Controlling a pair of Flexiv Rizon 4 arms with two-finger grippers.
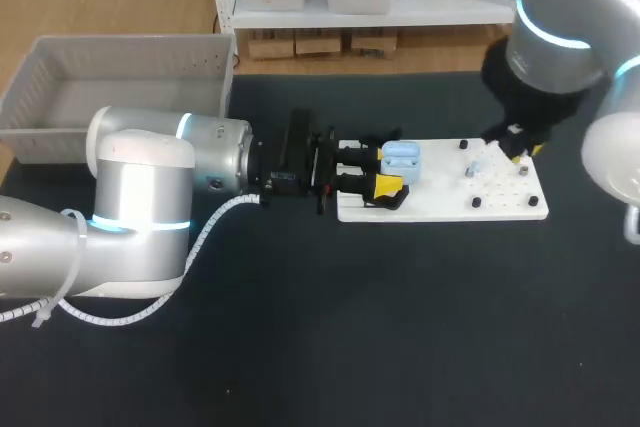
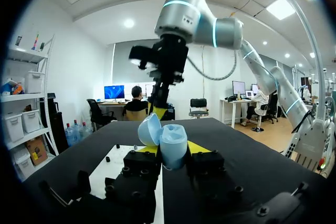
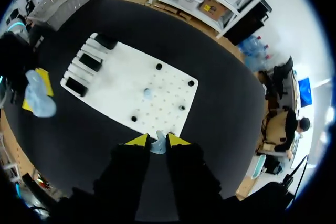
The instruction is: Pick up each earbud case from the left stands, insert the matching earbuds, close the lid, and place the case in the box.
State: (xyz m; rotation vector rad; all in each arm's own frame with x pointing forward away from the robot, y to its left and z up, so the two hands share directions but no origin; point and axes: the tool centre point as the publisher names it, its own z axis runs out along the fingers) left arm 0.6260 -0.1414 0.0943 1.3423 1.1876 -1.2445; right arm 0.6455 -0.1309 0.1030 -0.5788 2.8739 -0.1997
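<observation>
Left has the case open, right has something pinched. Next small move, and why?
Probably carry the right gripper across toward the left gripper. Its yellow tips pinch a small light-blue earbud at the edge of the white pegged board, while the left holds the light-blue plastic earbud case with its lid open, ready to receive it.

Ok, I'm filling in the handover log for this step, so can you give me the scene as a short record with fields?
left gripper: shut on the light blue earbud case, over the left end of the white board
case lid: open
right gripper: shut on a light blue earbud, at the board's far right corner
second earbud: lying on the board among the black pegs
box: grey, far left of the table
</observation>
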